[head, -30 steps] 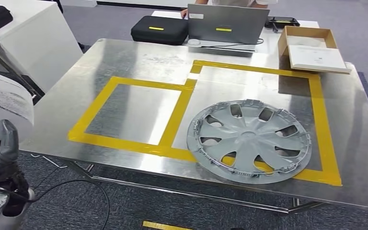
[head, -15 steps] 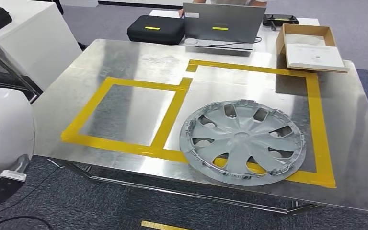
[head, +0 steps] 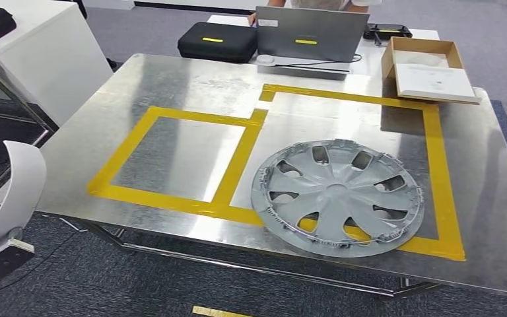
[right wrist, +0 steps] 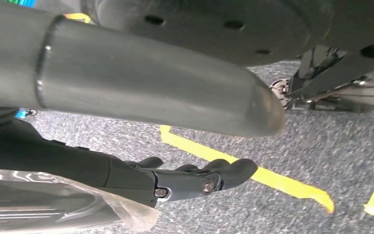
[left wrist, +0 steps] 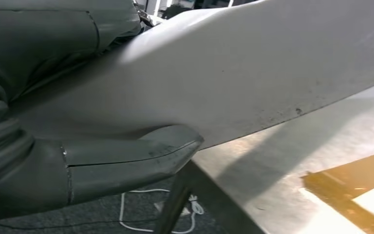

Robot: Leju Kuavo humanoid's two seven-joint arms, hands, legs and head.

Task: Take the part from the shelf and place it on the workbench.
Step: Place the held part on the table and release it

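Carrying is our step now: left hand (left wrist: 53, 165) grips the white part (head: 20, 185) beside the workbench (head: 171, 79), right hand (right wrist: 175, 183) hangs empty, fingers loosely apart; next, lift it over the yellow tape (head: 231, 168).

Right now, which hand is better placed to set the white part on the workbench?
The left. The left hand already holds the white part beside the workbench's near-left edge. The right hand hangs low over the carpet, holding nothing.
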